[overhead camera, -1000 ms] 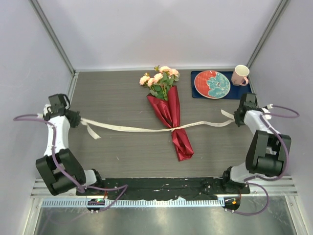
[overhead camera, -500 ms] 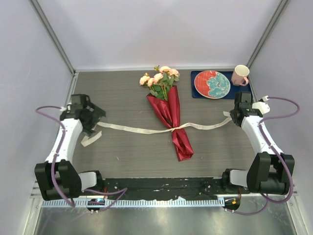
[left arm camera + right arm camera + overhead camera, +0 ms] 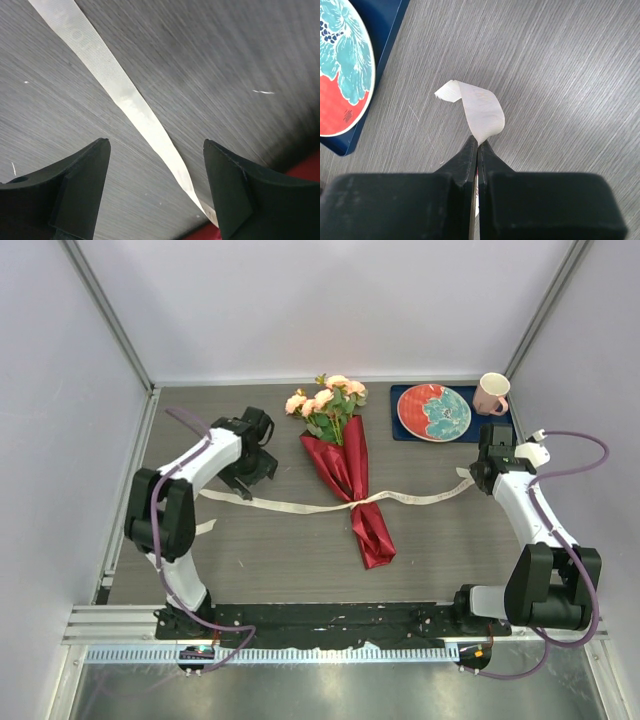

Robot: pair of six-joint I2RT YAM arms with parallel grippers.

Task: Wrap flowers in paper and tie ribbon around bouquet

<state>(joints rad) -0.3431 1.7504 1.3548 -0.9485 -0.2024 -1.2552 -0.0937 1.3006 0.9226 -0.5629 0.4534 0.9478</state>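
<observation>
Grey wood-grain table (image 3: 250,550), pale walls on three sides. The bouquet (image 3: 352,480) lies mid-table, with the flowers (image 3: 326,400) toward the far wall and the red paper (image 3: 345,465) coned round the stems, point toward me. The ribbon (image 3: 285,505) runs flat across the table and meets the cone low down, one length out to each side.

Right claw (image 3: 477,146): pinched tight on the ribbon's right end, with a short curl standing past the tips. It is near the blue mat (image 3: 403,400) that carries the plate (image 3: 434,411).

Left claw (image 3: 156,150): jaws spread wide, nothing in them. It hovers over the left length, which lies on the table and passes between the two fingers in the wrist view. The paper's red edge shows at the bottom right.

Step in hand, as I judge it: take up the left length close to the bouquet, for the tie. To do it well, come straight down with the strip centred and the fingers across its width. Close on the flat and lift only enough to clear. Keep the right end taut — but not so hard that the cone slides or rolls.

Unclear: whether the ribbon goes round the cone or merely over it, and whether any knot sits there — too small from above. The far left tail is partly behind my left arm. I cannot tell the left claw's height above the strip.
</observation>
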